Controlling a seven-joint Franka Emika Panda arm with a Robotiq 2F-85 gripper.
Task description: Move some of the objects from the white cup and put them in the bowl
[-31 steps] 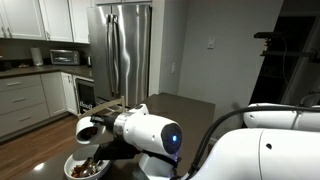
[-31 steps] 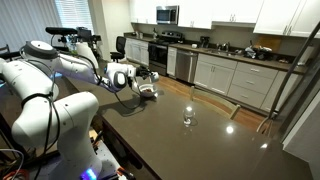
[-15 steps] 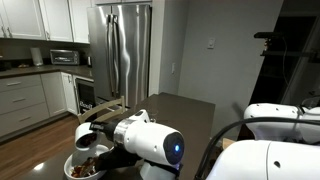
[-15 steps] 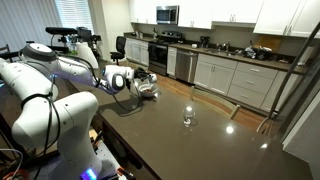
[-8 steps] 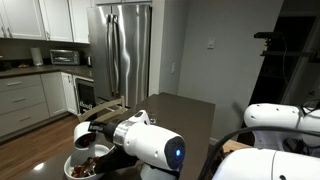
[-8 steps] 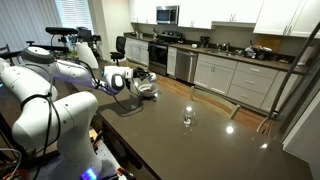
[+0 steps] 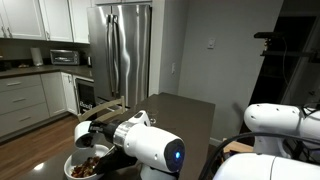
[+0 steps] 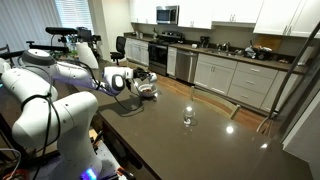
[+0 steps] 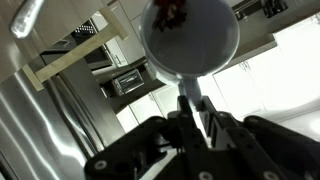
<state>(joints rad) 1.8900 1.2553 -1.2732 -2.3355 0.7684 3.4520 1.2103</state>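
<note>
End effector is pressed together on the handle of the white cup, both fingers outside the cup, per the wrist view. Cup is off the surface and looks tipped: the wrist view looks into it, and a few of the objects sit bunched at the far edge of the inside. In an exterior view the cup hangs just above the bowl, not touching it. The bowl sits on the surface at the near corner by the arm and holds a small pile of reddish-brown bits. A clear glass stands upright further along the surface, well apart from the bowl and cup. Cannot tell whether any bits are falling.
</note>
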